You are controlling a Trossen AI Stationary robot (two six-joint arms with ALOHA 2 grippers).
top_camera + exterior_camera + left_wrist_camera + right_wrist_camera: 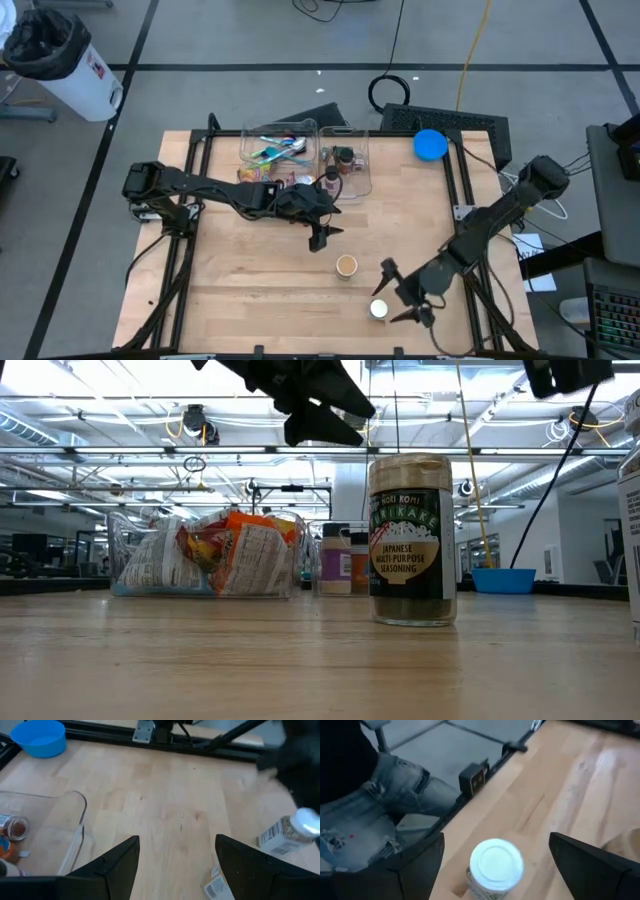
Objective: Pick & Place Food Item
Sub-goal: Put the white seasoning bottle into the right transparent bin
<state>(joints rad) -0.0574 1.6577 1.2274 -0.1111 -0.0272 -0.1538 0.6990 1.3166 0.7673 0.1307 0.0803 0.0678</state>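
A glass jar of Japanese seasoning with a tan lid [346,266] stands upright on the wooden table [250,290]; it shows large in the low view [412,540]. A small jar with a white lid [379,309] stands near the table's near edge. My right gripper [401,292] is open just to the right of this jar, and in the right wrist view [495,870] the white lid [496,862] sits between and ahead of the fingers, apart from them. My left gripper [325,237] is open and empty, raised above the table just beyond the seasoning jar.
Two clear bins [280,152] with packets and small bottles stand at the table's far side; they also show in the low view [205,555]. A blue bowl [430,145] sits at the far right. A person in jeans [375,805] sits beyond the table's near edge.
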